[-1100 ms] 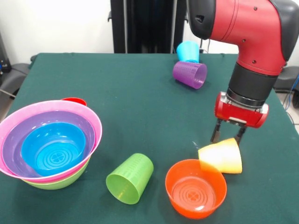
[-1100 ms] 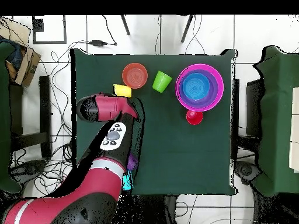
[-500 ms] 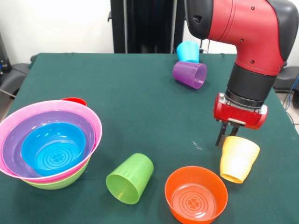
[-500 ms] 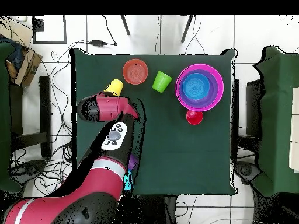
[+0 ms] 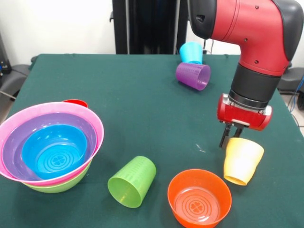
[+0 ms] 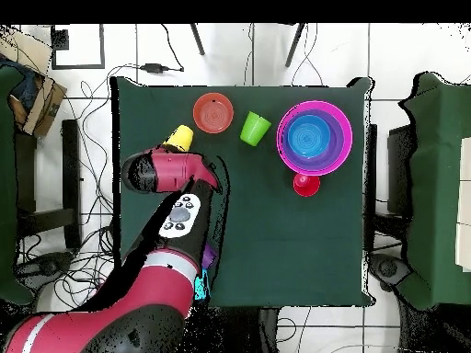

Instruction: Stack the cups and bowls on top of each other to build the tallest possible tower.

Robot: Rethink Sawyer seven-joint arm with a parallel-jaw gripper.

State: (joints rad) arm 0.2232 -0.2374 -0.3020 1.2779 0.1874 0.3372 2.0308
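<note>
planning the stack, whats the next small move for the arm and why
Probably lift the yellow cup a little clear of the table. The gripper is at its upper rim and the cup hangs tilted beside the orange bowl, while the nested bowls wait across the table.

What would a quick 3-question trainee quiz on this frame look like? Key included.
1. True or false: the yellow cup is nested in the orange bowl.
2. Which bowl sits innermost in the tower? A pink, B blue, C purple.
3. Fill in: the green cup lies on its ____.

Key: 1 false, it hangs tilted at the gripper, beside the bowl. 2 B. 3 side.
</note>
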